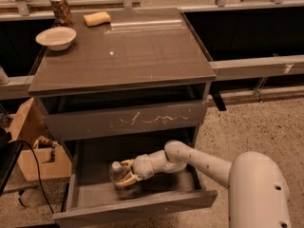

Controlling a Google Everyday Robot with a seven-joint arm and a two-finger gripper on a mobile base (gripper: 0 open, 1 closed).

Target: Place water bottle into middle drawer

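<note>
The water bottle (117, 171) is small and clear with a white cap. It stands roughly upright inside the pulled-out middle drawer (142, 209), left of the drawer's centre. My gripper (124, 178) is down in the drawer, reaching in from the right, and its fingers are opening around the bottle's lower body. The bottle's base looks at or just above the drawer floor; I cannot tell which. The drawer above, with pale scratch marks on its front (137, 120), is closed.
On the cabinet top (142, 51) are a white bowl (56, 37), a patterned can (61, 11) and a yellow sponge (97, 18) at the back left. A cardboard box (26, 141) and a black cable (35, 167) lie left of the cabinet.
</note>
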